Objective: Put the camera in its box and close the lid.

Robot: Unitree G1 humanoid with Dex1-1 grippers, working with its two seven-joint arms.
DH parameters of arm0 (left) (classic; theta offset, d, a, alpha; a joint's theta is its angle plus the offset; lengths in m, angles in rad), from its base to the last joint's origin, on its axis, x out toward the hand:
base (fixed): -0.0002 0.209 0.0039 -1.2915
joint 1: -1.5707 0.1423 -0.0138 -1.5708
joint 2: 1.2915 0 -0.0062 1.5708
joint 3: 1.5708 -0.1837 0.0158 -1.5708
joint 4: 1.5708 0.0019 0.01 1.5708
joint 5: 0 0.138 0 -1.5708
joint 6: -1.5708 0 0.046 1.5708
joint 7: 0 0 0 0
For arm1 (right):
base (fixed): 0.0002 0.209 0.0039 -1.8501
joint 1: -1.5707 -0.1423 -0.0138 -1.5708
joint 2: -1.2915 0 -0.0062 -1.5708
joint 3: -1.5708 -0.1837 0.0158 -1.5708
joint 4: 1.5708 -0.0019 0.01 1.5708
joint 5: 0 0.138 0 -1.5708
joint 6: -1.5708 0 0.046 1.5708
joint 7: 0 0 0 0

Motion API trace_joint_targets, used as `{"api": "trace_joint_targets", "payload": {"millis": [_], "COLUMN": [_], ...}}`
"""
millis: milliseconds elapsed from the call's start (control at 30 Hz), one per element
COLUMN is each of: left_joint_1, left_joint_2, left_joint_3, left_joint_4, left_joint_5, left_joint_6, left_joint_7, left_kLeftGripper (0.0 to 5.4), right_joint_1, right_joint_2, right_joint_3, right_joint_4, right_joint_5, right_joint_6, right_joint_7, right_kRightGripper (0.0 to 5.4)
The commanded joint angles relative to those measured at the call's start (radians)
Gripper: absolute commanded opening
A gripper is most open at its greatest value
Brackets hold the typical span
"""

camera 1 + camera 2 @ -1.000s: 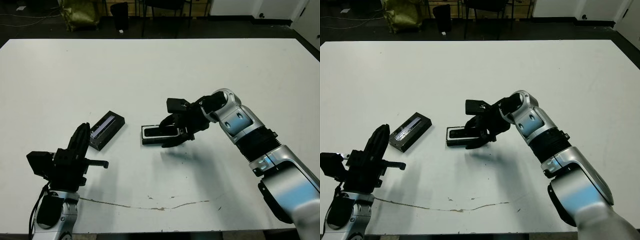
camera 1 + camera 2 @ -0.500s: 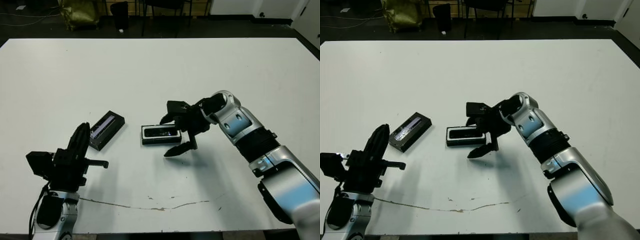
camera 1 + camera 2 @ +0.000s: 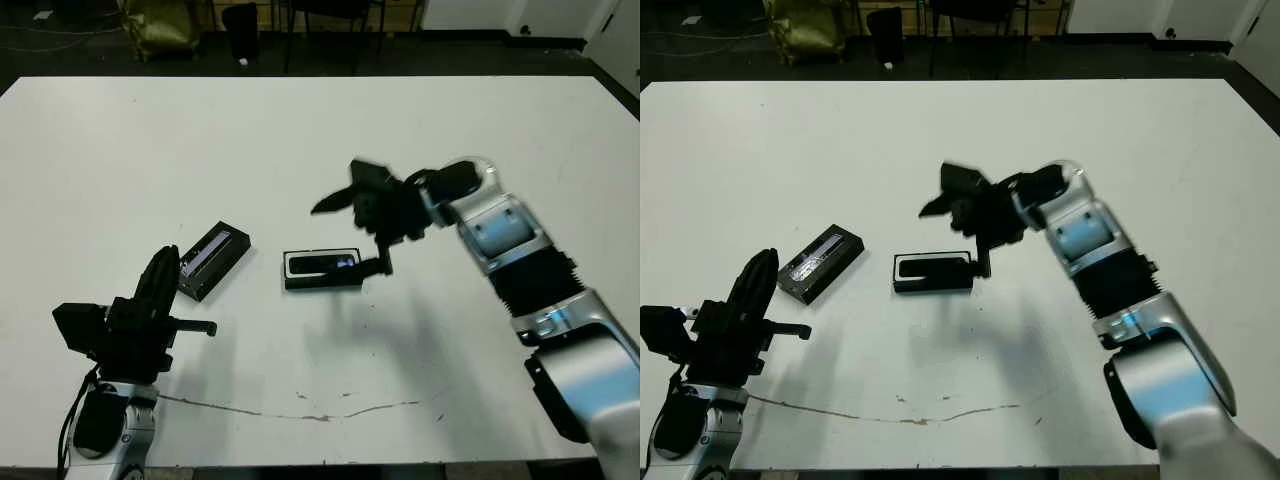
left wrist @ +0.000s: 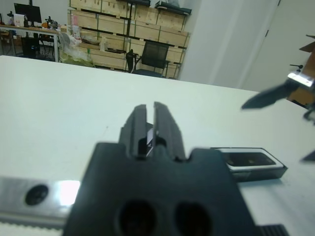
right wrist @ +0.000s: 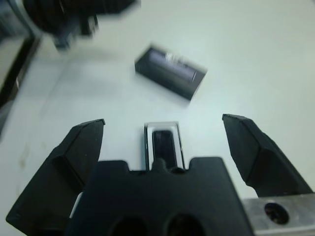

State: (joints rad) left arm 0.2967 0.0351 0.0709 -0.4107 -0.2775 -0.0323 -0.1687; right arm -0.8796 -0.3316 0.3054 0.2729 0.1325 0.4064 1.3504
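Head view: camera point(image 3: 322, 264) lies in box point(image 3: 322, 281) mid-desk, lid point(image 3: 211, 259) to its left, right pincer point(image 3: 362, 230) spread wide above – left wrist view: left pincer point(image 4: 146, 125) pressed together, empty; lid prob. light, stiff, slick – grip long edges.

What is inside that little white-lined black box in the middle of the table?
The box holds the camera, a slim black bar lying flat in the white lining. Whatever is beneath the camera is covered. The lid lies apart, on the table.
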Motion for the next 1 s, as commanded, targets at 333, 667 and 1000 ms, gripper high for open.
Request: {"api": "trace_joint_targets", "payload": {"millis": [333,667,1000], "left_joint_1": [0.011,0.014,0.005], "left_joint_2": [0.001,0.002,0.016], "left_joint_3": [-0.001,-0.008,0.006], "left_joint_4": [0.016,0.009,0.026], "left_joint_5": [0.011,0.003,0.014], "left_joint_6": [-0.003,0.012,-0.011], "left_joint_7": [0.004,0.005,-0.003], "left_kLeftGripper": [0.0,0.0,0.0], "right_joint_1": [0.425,0.644,0.737], "right_joint_2": [0.045,0.042,0.059], "right_joint_3": [-0.299,-0.179,-0.172], "right_joint_4": [-0.572,-0.538,-0.538], "right_joint_5": [0.028,-0.251,-0.258], "right_joint_6": [-0.04,-0.444,-0.518], "right_joint_7": [-0.651,-0.906,-0.978], "right_kRightGripper": [4.51,2.24,0.03]}}
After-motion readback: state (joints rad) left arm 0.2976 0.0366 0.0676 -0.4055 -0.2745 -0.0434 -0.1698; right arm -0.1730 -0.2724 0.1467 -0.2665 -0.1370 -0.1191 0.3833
